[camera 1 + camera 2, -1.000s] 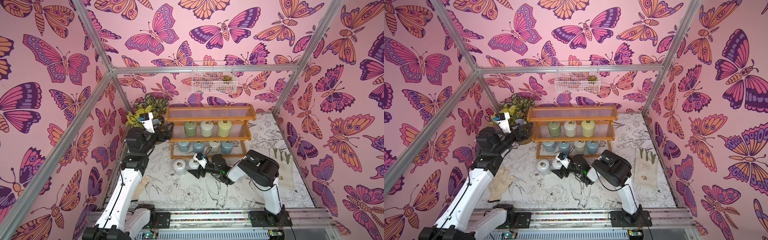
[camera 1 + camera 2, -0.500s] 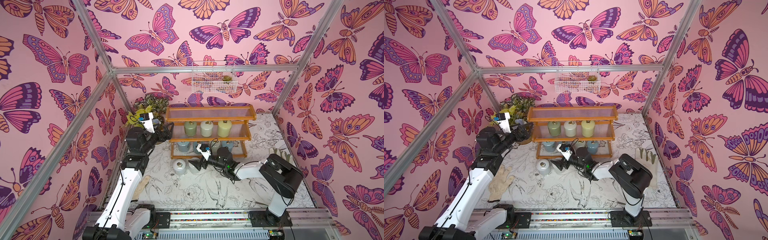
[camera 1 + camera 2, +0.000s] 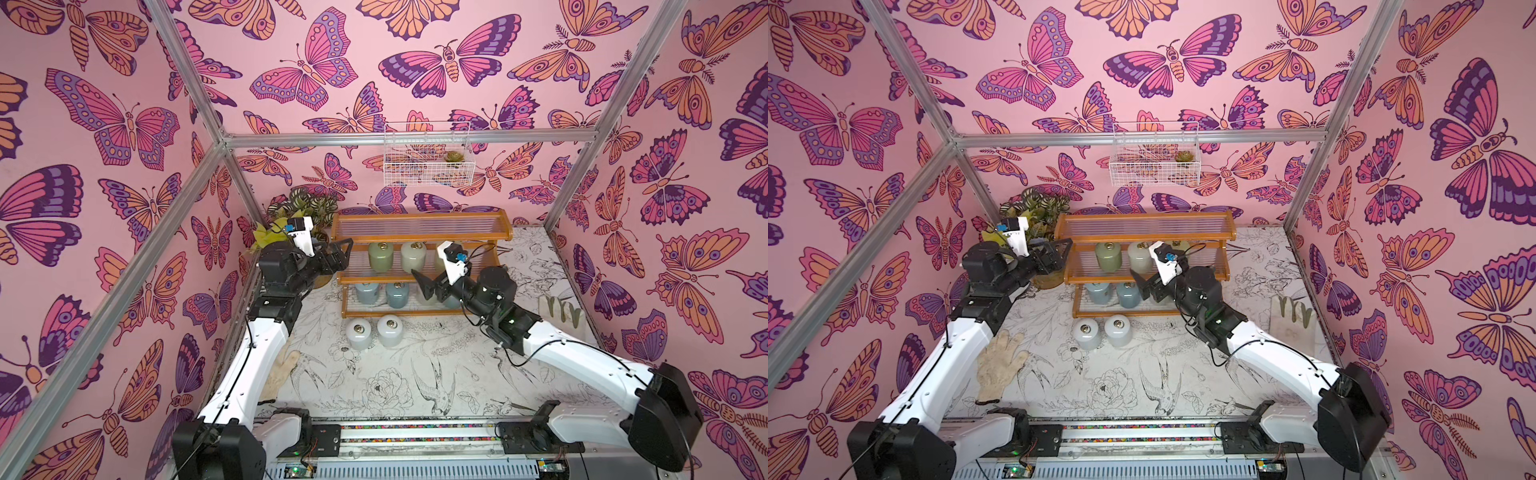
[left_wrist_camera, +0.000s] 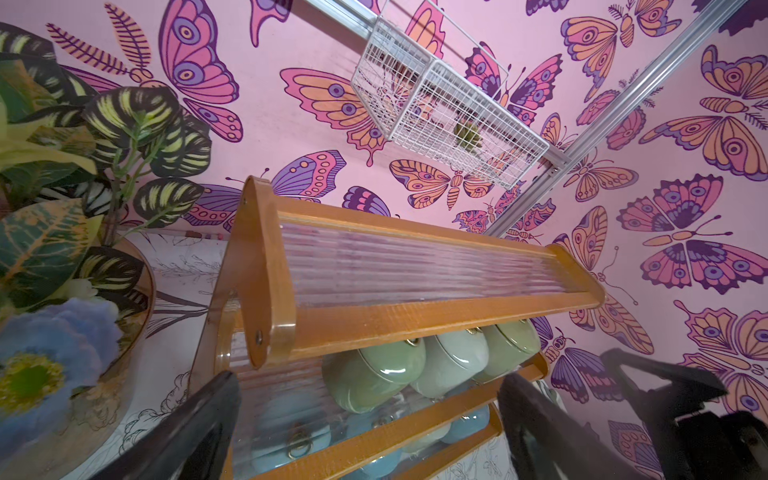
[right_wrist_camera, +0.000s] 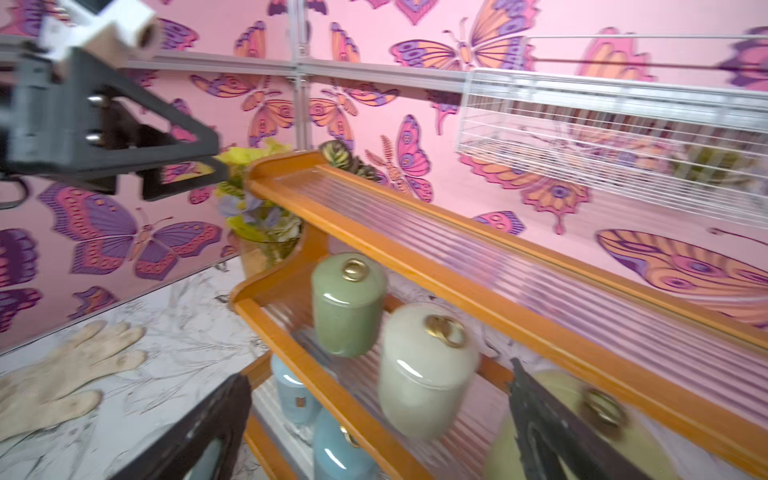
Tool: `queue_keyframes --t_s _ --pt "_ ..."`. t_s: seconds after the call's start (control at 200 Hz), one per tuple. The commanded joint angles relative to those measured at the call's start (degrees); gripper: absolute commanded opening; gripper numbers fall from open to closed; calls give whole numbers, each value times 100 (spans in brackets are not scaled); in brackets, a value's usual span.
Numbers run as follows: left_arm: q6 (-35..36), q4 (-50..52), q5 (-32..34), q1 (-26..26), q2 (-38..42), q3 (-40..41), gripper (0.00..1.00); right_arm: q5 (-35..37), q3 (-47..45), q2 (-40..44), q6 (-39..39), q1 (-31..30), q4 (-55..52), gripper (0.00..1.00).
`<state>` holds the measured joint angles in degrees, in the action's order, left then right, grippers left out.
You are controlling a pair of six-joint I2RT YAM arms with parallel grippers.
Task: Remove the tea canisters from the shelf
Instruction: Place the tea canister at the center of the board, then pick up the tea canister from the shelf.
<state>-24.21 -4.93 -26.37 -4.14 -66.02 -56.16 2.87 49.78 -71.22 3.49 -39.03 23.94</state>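
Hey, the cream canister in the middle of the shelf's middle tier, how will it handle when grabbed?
Probably slippery: the cream canister has a glossy, reflective surface. Likely rigid and breakable; it looks ceramic. Upright on the shelf beside the sage green canister, it might tip into that neighbour if pushed sideways.

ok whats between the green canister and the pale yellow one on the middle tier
a cream canister, standing upright; the right wrist view shows it best
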Motion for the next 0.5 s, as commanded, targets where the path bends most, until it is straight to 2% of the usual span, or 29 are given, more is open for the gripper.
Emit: queue_keyframes --t_s 0.0,0.11,0.295,0.496 --pt "221 -347 -322 -52 -5 -105 100 555 -116 106 -318 409 -646 99" --pt "267 -520 -506 -59 -23 -95 100 502 -485 248 -506 727 -385 99" --pt "302 -588 -587 -60 -64 -114 100 407 -943 433 -458 791 -57 99" --pt "277 -588 -687 -59 -156 -175 100 431 -1018 -21 -569 933 439 99"
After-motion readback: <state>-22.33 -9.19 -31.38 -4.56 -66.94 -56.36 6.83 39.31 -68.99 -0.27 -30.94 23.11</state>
